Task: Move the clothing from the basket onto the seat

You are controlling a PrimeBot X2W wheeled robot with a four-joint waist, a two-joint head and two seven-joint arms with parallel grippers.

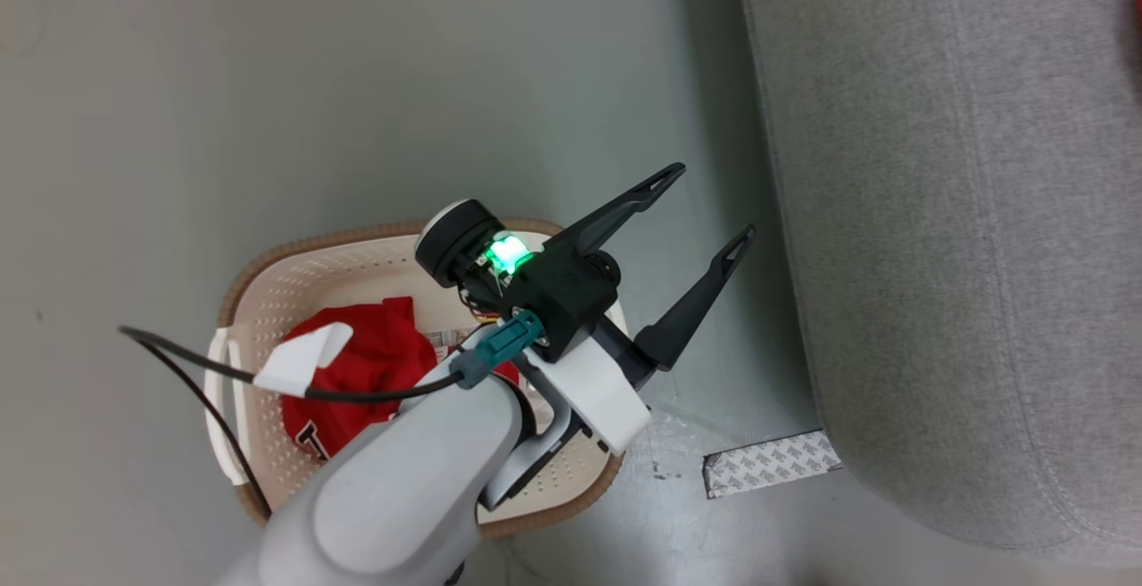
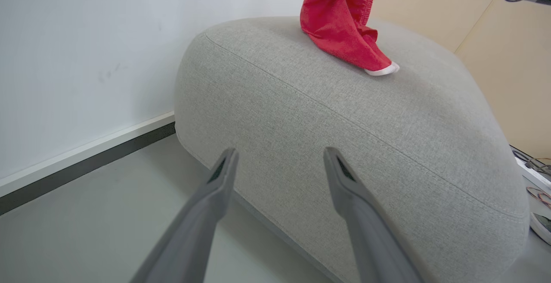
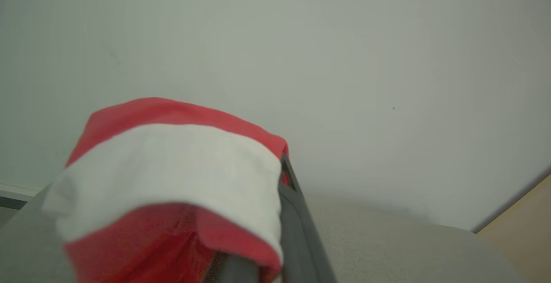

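Hovering over the basket's right edge, my left hand is spread wide and empty. One red garment lies in the basket. My right hand grips a second red-and-white garment, whose lower end touches the grey sofa.

Grey floor bears the basket, the seat (nearby) and a patterned strip.

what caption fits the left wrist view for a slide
Open left pincer faces the grey seat, a red garment hanging down onto its top
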